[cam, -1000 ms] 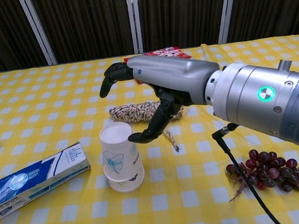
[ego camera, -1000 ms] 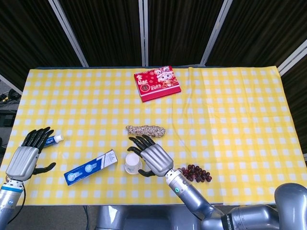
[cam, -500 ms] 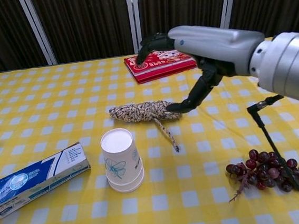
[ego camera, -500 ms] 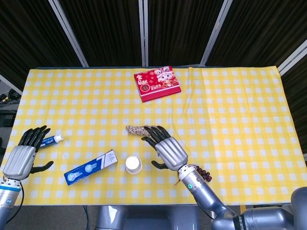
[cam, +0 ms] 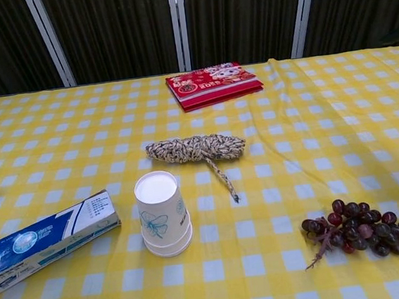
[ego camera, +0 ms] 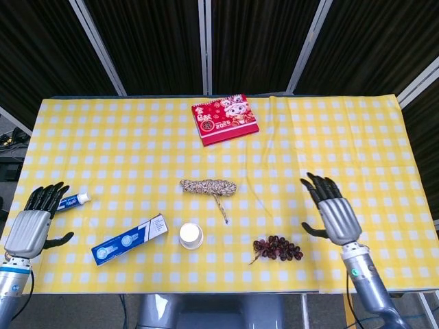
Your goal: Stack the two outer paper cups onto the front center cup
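A stack of white paper cups (ego camera: 191, 236) (cam: 162, 213) stands upside down at the front centre of the yellow checked table (ego camera: 322, 137), with nothing touching it. My right hand (ego camera: 334, 214) hovers at the front right of the table, open with fingers spread and empty, well clear of the cups. My left hand (ego camera: 32, 223) is at the front left edge, open and empty. Only my right hand's fingertips show in the chest view.
A blue toothpaste box (ego camera: 129, 239) (cam: 45, 236) lies left of the cups, with a small tube (ego camera: 74, 200) beyond it near my left hand. A coiled rope (ego camera: 208, 187) (cam: 195, 149) lies behind the cups, grapes (ego camera: 276, 248) (cam: 358, 229) to the right, a red packet (ego camera: 225, 118) (cam: 212, 83) at the back.
My right hand has let go of the cup stack and swung away from it to the front right of the table. It has almost left the chest view. The left hand stays put.
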